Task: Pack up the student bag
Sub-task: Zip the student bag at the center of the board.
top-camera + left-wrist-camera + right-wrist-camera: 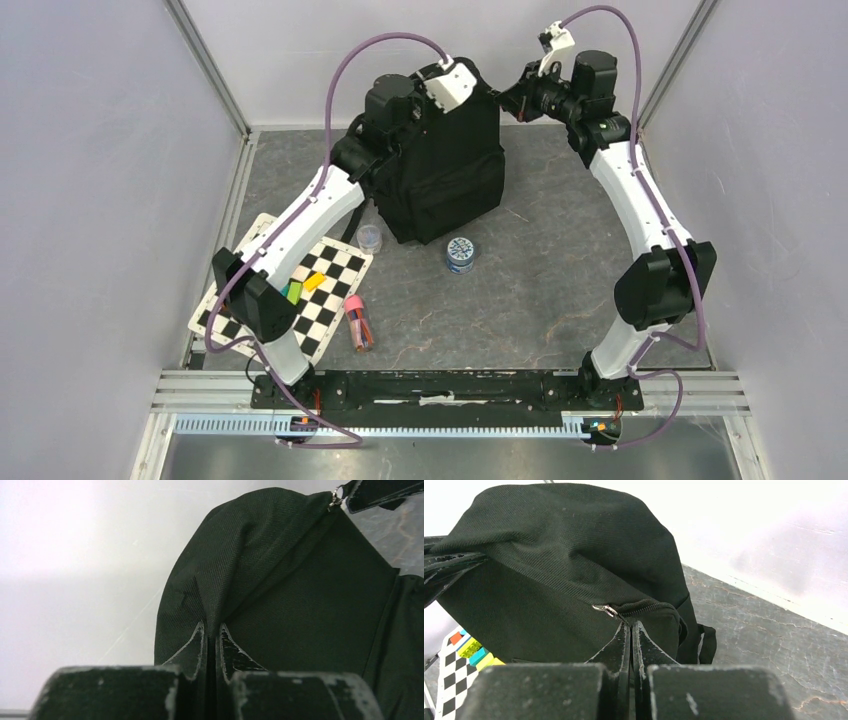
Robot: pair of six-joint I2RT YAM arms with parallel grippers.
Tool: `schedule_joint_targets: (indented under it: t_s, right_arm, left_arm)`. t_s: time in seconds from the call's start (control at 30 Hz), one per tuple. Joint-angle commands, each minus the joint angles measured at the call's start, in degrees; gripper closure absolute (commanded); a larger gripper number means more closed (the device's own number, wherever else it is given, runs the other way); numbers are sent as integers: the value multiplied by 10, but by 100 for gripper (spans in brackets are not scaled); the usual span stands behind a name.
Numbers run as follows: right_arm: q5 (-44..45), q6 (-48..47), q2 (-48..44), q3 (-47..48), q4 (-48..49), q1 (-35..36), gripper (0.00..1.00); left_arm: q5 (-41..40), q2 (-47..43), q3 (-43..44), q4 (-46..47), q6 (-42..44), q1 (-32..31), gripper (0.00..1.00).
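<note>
Looking from above: the student bag [445, 170] stands upright at the far middle of the table [560, 290], with a round tin [461, 253] and a small jar [369, 238] just in front of it.
Risk from above: a sideways tug from me could tip the bag onto the tin and jar.
Hidden from above: my left claw tips are lost against the black cloth, and the bag's mouth cannot be seen.
Left wrist: my left claw [212, 630] is pinched nearly flat on a raised fold of bag cloth.
Risk at left: so thin a fold could slide out under load.
Hidden at left: my right claw [336, 497] is cut off at the top corner.
Right wrist: my right claw [630, 626] is closed to a slit, its tips pinching the end of the zip pull [605, 610].
Risk at right: with the pull missed, dragging would only stretch cloth.
Hidden at right: I cannot tell whether any cloth sits between the fingers.
</note>
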Motion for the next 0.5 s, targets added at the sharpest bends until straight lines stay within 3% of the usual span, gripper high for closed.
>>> schedule_joint_targets:
  t_s: [0.0, 0.23, 0.37, 0.47]
  right_arm:
    - [73, -29, -8, -17, 30, -41, 100]
    - [4, -23, 38, 23, 6, -53, 100]
    - [-57, -16, 5, 32, 11, -47, 100]
    - [-49, -26, -39, 45, 13, -25, 100]
  left_arm:
    - [-38, -88, -6, 35, -65, 75, 98]
    - [91, -129, -11, -7, -147, 139, 98]
    - [167, -135, -1, -36, -140, 145, 98]
    - [223, -128, 57, -41, -189, 147, 98]
